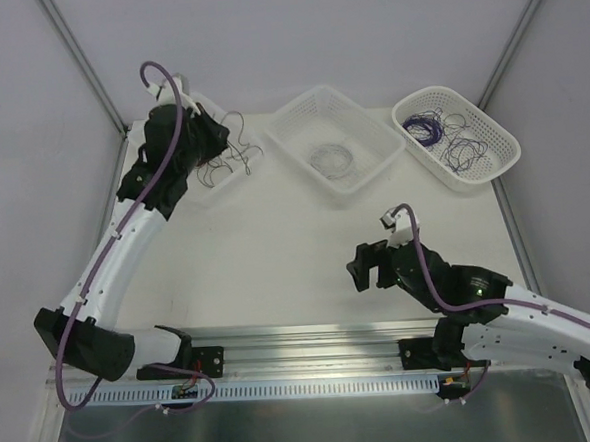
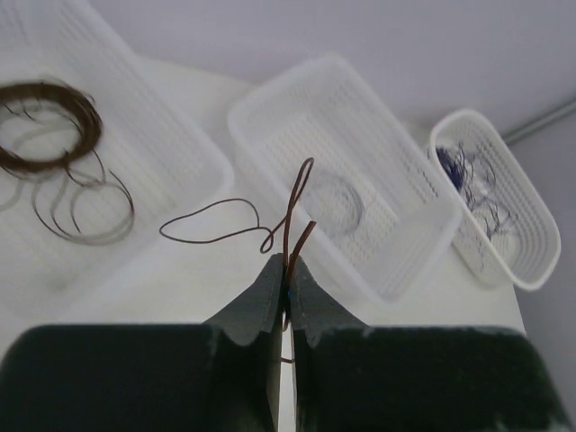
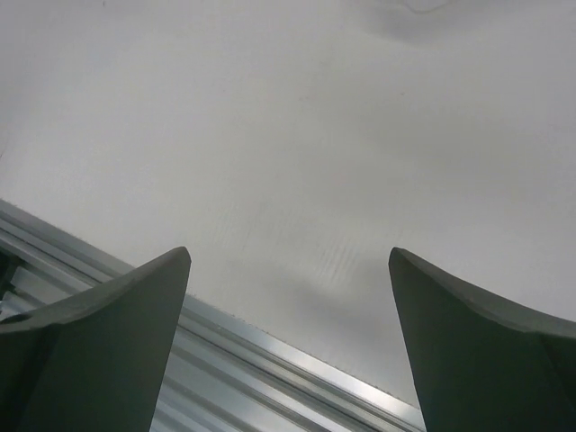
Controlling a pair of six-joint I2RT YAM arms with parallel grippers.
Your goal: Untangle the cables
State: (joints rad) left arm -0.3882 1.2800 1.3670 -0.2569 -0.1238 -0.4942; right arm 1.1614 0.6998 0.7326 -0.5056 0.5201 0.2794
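Note:
The cables are a loose clump of thin purple and dark brown wires (image 1: 448, 138) in the far right basket (image 1: 500, 133); the clump also shows in the left wrist view (image 2: 464, 176). My left gripper (image 2: 288, 263) is shut on one thin dark brown wire (image 2: 214, 236) that loops out above the table between the left and middle baskets. In the top view that gripper (image 1: 218, 146) is over the left basket's right edge, with the wire (image 1: 237, 156) squiggling beside it. My right gripper (image 3: 288, 256) is open and empty, well above the bare table near the front rail (image 1: 368, 267).
The left basket (image 2: 184, 148) holds a wound brown ring coil (image 2: 45, 126) and loose brown loops. The middle basket (image 1: 369, 126) holds a whitish coil (image 1: 331, 161). An aluminium rail (image 1: 312, 335) runs along the table's near edge. Walls close in on both sides.

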